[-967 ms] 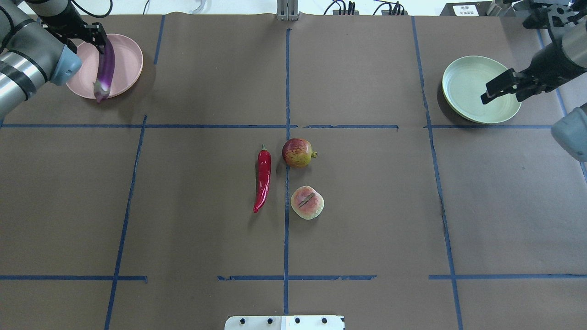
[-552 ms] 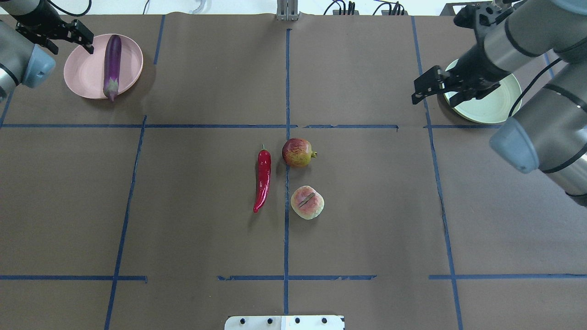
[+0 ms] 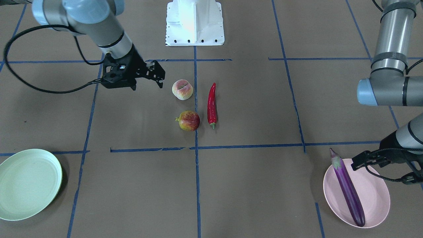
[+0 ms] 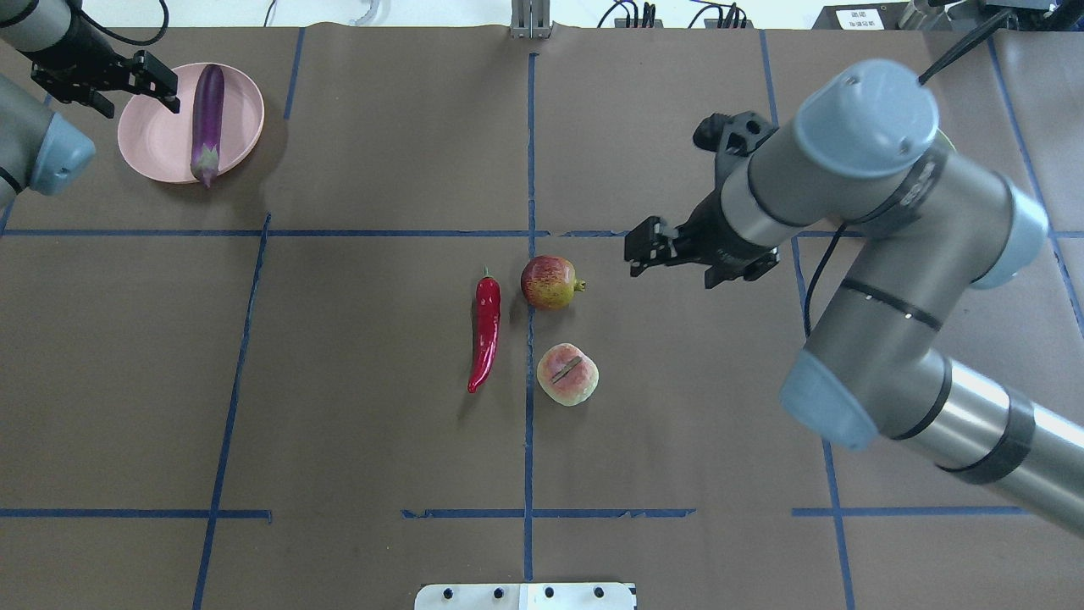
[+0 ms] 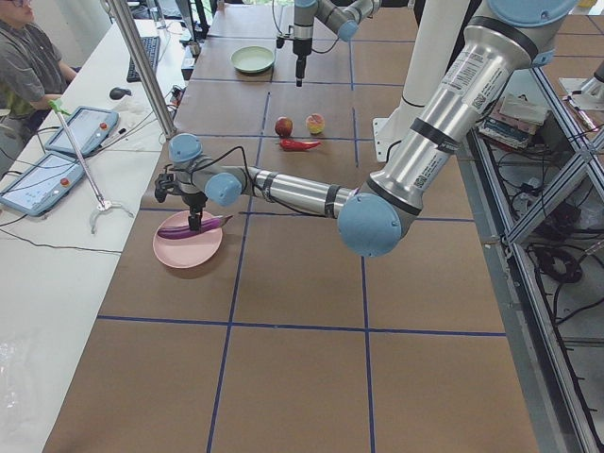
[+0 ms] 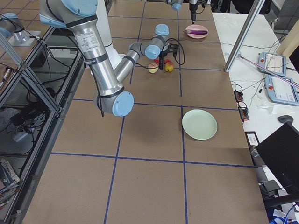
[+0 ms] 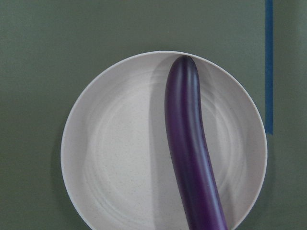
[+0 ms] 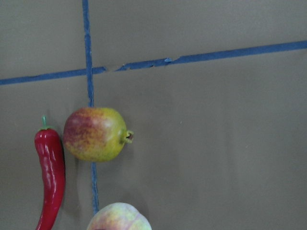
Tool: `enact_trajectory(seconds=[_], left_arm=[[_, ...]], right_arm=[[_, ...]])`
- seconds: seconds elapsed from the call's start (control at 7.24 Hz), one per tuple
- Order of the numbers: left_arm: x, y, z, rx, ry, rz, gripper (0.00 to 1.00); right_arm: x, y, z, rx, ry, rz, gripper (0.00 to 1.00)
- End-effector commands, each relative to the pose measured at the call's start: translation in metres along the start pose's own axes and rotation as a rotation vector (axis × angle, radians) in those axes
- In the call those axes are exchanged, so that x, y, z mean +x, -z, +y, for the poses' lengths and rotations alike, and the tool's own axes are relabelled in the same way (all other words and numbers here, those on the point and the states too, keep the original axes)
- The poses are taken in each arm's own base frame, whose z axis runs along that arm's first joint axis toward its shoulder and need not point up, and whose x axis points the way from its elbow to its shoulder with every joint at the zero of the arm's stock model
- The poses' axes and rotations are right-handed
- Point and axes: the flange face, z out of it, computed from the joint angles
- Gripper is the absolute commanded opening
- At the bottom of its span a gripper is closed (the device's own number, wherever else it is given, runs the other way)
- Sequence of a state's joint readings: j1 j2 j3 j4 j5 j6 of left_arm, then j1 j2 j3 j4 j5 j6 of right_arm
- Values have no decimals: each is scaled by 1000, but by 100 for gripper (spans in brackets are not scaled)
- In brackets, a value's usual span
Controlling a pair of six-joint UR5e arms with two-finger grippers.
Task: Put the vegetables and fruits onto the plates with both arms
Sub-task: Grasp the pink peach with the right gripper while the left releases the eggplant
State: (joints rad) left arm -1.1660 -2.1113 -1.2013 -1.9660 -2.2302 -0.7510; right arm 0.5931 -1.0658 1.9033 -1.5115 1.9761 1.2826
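Observation:
The purple eggplant [image 4: 206, 119] lies across the pink plate [image 4: 152, 144] at the far left, its cap over the near rim; it also shows in the left wrist view [image 7: 192, 153]. My left gripper [image 4: 161, 83] is open and empty over the plate's left rim. The red chili [image 4: 485, 335], the pomegranate-like fruit [image 4: 549, 282] and the peach [image 4: 567, 374] lie together at the table's centre. My right gripper [image 4: 637, 250] is open and empty, raised just right of the pomegranate-like fruit. The green plate [image 3: 28, 183] is empty; my right arm hides it in the overhead view.
Blue tape lines [image 4: 528, 169] divide the brown table into squares. The white base block [image 3: 195, 23] stands at the robot's edge. My right arm's elbow [image 4: 864, 119] reaches over the table's right half.
My left gripper let go of the eggplant, which now lies on the pink plate, and drew back left. My right arm swung from over the green plate to beside the pomegranate-like fruit.

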Motion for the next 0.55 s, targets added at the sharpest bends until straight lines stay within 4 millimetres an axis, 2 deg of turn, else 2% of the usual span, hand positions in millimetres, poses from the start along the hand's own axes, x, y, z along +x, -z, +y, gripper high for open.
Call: enact_trajectory(seconds=[0.0,0.14,0.28,0.41], left_arm=[[17,-6,10,-10,12,12,100],[25,-4,13,-7,0,21,100],[30,-4,16,-8,9,25,100],[33,-4,17,-8,17,27,100]], right_arm=[[-40,-47,64,20,43,82,100],[-43,-58,74,35,60,100,100],[-51,-69,73,49,65,118,100],[-71,-85,66,47,67,133,100]])
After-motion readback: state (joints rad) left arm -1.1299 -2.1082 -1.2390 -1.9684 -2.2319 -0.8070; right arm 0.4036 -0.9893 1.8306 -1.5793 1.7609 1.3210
